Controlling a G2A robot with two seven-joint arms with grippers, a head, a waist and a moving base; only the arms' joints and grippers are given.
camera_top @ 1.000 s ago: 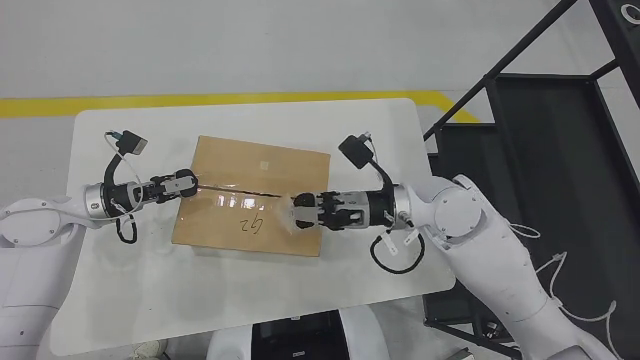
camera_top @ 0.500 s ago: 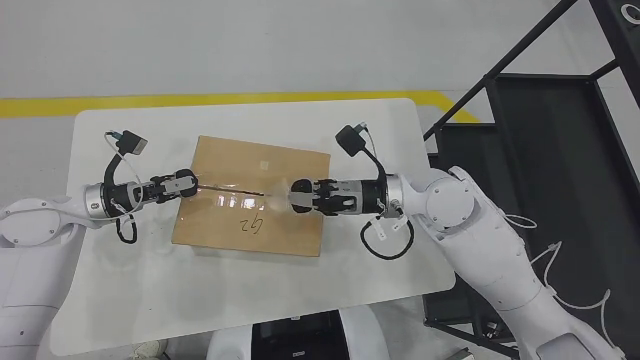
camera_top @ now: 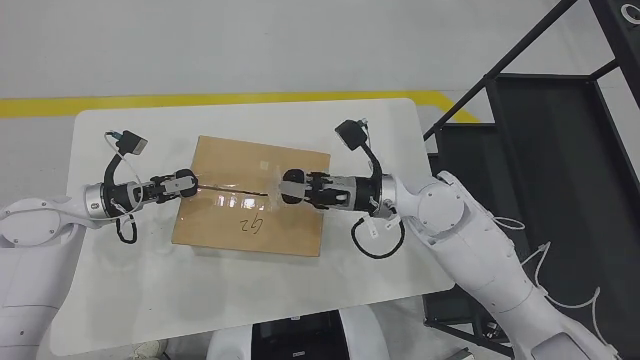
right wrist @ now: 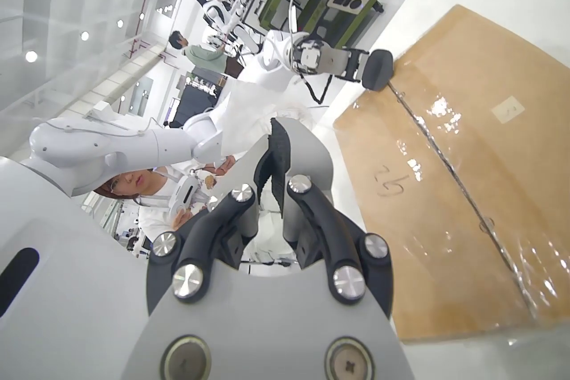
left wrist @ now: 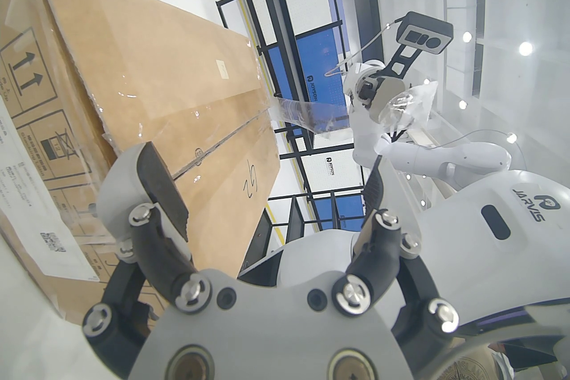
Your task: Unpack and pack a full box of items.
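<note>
A closed cardboard box (camera_top: 250, 200) lies in the middle of the white table (camera_top: 120, 260), with clear tape along its centre seam. My right gripper (camera_top: 289, 188) hovers over the box's right half, shut on a crumpled wad of clear tape (left wrist: 409, 103). A strip of that tape (left wrist: 307, 116) stretches from the far end of the seam up to the wad. In the right wrist view the right gripper (right wrist: 274, 152) has its fingers pressed together above the box (right wrist: 467, 177). My left gripper (camera_top: 190, 182) stands open at the box's left edge by the seam, one finger (left wrist: 153, 185) against the box (left wrist: 156, 56).
A black metal rack (camera_top: 560, 130) stands just off the table's right side. A yellow floor line (camera_top: 250, 103) runs behind the table. White table surface shows around the box on all sides.
My right gripper has moved left from the box's right edge toward its middle, carrying the tape wad. The left arm has stayed where it was.
</note>
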